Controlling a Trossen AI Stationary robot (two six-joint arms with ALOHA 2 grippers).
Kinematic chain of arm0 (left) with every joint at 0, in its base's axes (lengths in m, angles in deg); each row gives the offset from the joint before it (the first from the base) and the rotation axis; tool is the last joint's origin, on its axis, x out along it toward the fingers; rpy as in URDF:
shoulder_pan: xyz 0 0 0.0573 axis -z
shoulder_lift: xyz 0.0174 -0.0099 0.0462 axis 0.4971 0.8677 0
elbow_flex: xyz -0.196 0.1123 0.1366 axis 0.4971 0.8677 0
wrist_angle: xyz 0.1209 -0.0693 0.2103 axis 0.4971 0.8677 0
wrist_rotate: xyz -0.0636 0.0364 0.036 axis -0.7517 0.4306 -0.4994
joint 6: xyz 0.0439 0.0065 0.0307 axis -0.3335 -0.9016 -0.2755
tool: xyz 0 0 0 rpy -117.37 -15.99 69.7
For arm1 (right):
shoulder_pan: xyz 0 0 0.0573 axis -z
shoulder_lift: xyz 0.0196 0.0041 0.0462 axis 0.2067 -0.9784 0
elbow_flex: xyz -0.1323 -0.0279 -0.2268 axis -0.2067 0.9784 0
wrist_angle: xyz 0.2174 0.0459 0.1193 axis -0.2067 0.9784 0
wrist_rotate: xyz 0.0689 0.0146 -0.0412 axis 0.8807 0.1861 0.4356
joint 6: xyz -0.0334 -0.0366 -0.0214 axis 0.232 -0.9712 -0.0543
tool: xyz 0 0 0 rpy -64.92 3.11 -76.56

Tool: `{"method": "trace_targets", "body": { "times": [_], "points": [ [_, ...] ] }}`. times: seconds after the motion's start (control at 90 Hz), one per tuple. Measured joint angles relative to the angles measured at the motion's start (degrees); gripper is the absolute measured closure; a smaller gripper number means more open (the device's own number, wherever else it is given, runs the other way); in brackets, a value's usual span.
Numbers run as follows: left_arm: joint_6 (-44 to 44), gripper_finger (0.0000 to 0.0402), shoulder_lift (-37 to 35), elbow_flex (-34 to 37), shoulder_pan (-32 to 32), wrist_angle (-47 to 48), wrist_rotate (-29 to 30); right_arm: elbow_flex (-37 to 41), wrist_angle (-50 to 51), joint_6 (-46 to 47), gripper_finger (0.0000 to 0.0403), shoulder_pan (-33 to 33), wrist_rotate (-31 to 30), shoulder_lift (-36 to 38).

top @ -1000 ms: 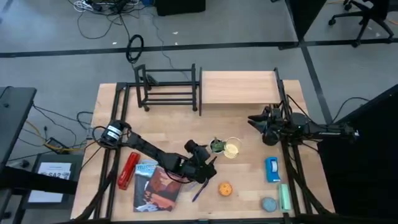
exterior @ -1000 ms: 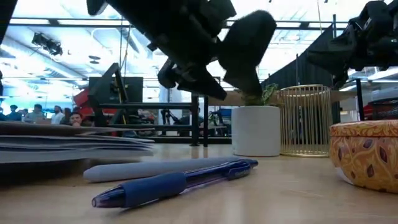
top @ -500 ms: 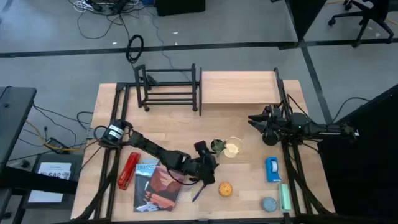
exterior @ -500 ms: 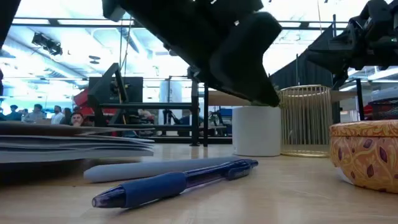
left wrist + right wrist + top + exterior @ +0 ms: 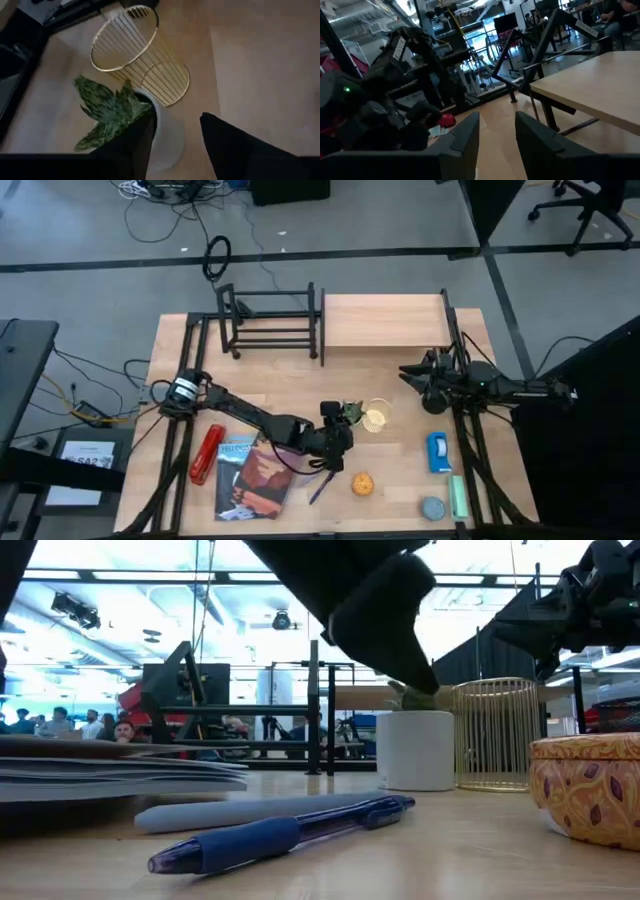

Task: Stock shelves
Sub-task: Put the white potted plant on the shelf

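A small white pot with a green plant (image 5: 112, 112) stands on the table beside a gold wire cup (image 5: 142, 62). My left gripper (image 5: 177, 150) is open, and the white pot (image 5: 170, 142) is just beyond its two fingers; in the high view it is at the table's middle (image 5: 340, 432). My right gripper (image 5: 405, 372) hangs open at the right, in front of the pale wooden plank shelf (image 5: 383, 320). The black bar rack (image 5: 270, 320) stands to the left of that shelf at the far edge. My left gripper has its fingers slanting down from the table's near left, close by the plant and the pot's rim. The pot stands upright on the table. Whether the fingers touch the pot, I cannot tell.
Two pens (image 5: 280, 830) lie near the front edge, with stacked books (image 5: 250, 477) and a red object (image 5: 206, 453) to the left. An orange patterned tin (image 5: 362, 483), a blue box (image 5: 438, 451), a grey disc (image 5: 432, 507) and a green item (image 5: 457, 497) are at the right front.
My left gripper has moved toward the table's right and far edge, away from the books and up to the plant pot, so that its fingers are now close by the pot. The pot and wire cup have shifted slightly to the right.
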Motion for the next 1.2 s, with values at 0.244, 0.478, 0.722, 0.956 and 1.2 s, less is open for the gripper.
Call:
{"method": "trace_targets", "body": {
  "times": [0.244, 0.478, 0.722, 0.956, 1.2],
  "points": [
    [-0.86, 0.0239, 0.05, 0.00, -2.63, 2.18, -3.22, -0.01, 0.01, -0.02, 0.0305, -0.01, -0.02, 0.00],
    [-3.16, 0.0285, 0.05, 0.00, -3.75, 3.14, -9.47, 0.00, 0.02, -0.02, 0.0305, -0.02, -0.02, 0.00],
    [-3.18, 0.0341, 0.56, -0.06, -4.56, 4.40, -9.30, 0.00, 0.02, -0.02, 0.0305, 0.00, -0.02, 0.00],
    [-4.51, 0.0338, 0.71, -0.04, -4.61, 4.31, -9.48, -0.02, -0.03, 0.00, 0.0305, 0.00, -0.02, 0.00],
    [-4.16, 0.0273, 0.80, 0.00, -4.63, 4.98, -10.34, -0.02, -0.22, 0.00, 0.0305, -0.02, -0.02, 0.00]
  ]
}}
